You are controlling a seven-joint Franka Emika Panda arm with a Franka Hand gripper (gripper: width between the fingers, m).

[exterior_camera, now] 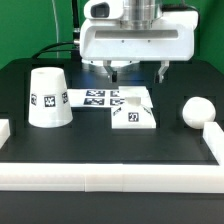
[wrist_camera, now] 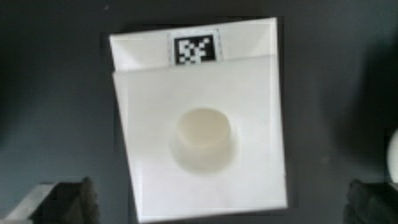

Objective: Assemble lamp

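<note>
The flat square base block point(exterior_camera: 133, 112) lies on the black table, near the middle, with a tag on its front face. In the wrist view it point(wrist_camera: 199, 125) fills the centre, showing an oval socket hole and a tag at one edge. My gripper point(exterior_camera: 136, 72) hangs open above the block's far side; its dark fingers point(wrist_camera: 57, 203) stand wide apart either side of the block, touching nothing. The tapered shade point(exterior_camera: 49, 97) stands upright at the exterior view's left. The round bulb point(exterior_camera: 197, 110) lies at the exterior view's right.
The marker board point(exterior_camera: 98, 96) lies flat just behind and left of the base block. A white rail point(exterior_camera: 110, 175) runs along the table's front, with raised white blocks at both ends. A green wall stands behind.
</note>
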